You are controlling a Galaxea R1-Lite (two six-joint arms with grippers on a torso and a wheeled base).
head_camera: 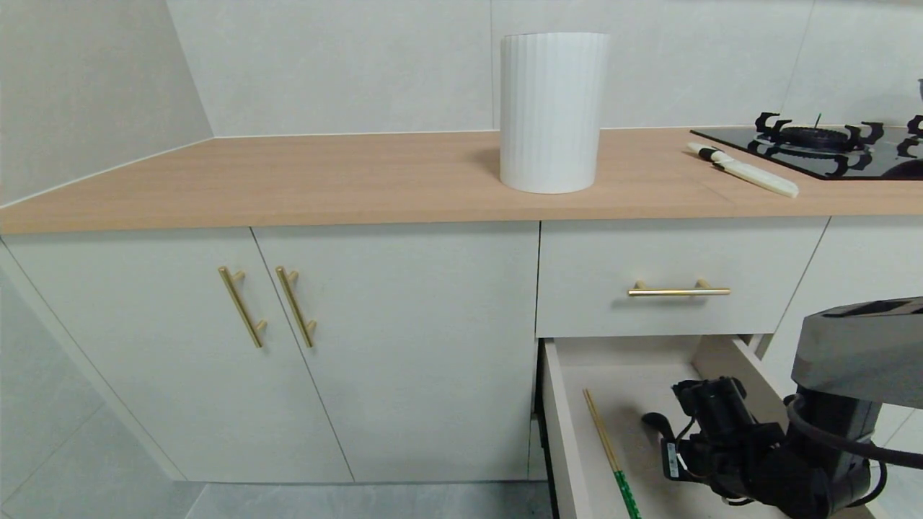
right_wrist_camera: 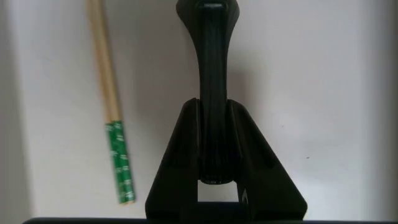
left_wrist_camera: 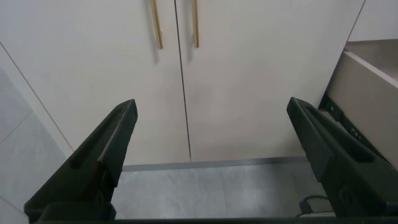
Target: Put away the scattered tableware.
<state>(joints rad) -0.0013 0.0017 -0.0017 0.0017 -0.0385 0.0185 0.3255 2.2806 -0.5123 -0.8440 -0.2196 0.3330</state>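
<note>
The right gripper [right_wrist_camera: 213, 124] is inside the open drawer [head_camera: 561, 411], its jaws clamped on a black spoon [right_wrist_camera: 211, 56]. Chopsticks [head_camera: 606, 447] lie beside it. The left gripper [left_wrist_camera: 211, 112], jaws wide apart, faces the cupboard doors [left_wrist_camera: 249, 81]. A knife [head_camera: 746, 171] lies on the counter [head_camera: 288, 180].

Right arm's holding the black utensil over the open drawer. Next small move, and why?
Probably ease down and open the right gripper: it is shut on the black utensil over bare floor in the open drawer, beside the chopsticks.

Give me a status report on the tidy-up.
Right end effector shut on black utensil, over open drawer. Left end effector open. Chopsticks in drawer; knife on counter. Nothing blocking.
</note>
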